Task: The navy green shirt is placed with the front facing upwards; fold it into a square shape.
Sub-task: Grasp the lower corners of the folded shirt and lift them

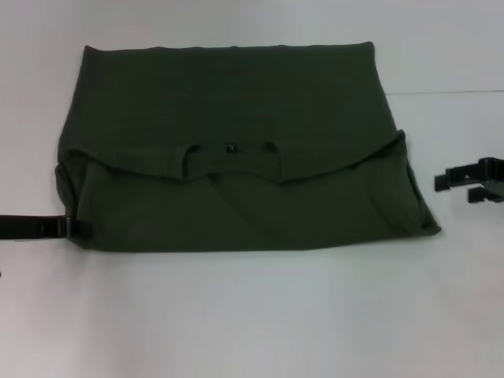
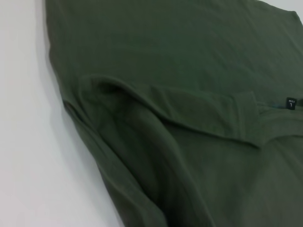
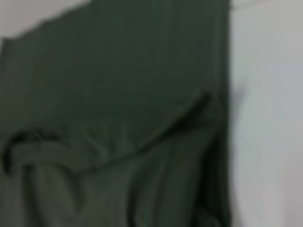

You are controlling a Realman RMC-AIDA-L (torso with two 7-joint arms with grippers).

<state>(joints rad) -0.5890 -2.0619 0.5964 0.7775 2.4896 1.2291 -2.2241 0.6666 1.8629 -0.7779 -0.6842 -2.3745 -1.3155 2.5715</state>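
The navy green shirt [image 1: 236, 157] lies spread on the white table [image 1: 252, 315]. Its near half is folded over, so the plain back faces up and no print shows. The round collar [image 1: 232, 161] sits mid-shirt with a small label [image 1: 231, 146]. My left gripper [image 1: 63, 227] lies low at the shirt's near left edge, its tip touching the cloth. My right gripper [image 1: 461, 187] hovers open and empty to the right of the shirt, apart from it. The left wrist view shows the shirt's [image 2: 189, 142] folded edge and label [image 2: 290, 102]. The right wrist view shows the shirt's [image 3: 118, 118] side edge.
Bare white table surrounds the shirt, with a wide strip in front of it and a narrower strip [image 1: 457, 55] behind. A faint seam line [image 1: 449, 92] crosses the table at the far right.
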